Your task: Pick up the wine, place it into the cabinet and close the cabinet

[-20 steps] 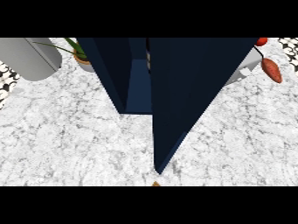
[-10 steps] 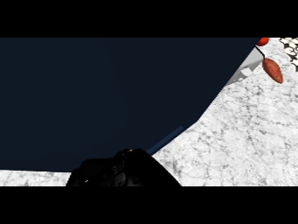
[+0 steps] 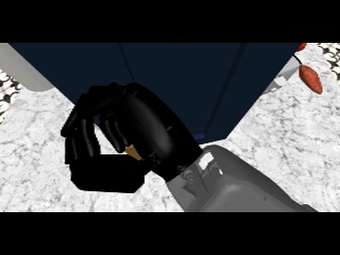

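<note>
Low and centre in the head view, one black robot hand [image 3: 124, 137] on a grey forearm [image 3: 235, 187] enters from the lower right edge, so it reads as the right one. Its fingers [image 3: 81, 134] are curled inward toward the thumb, hand closed; whether it grips anything cannot be told. A small tan speck shows between fingers and palm, too small to identify. No wine bottle can be made out. Directly behind the hand stands the dark navy cabinet [image 3: 187, 79], fingertips close to its front. White marbled tabletop [image 3: 290, 129] lies all around. At upper right, a red-orange leaf-shaped ornament [image 3: 312, 79].
</note>
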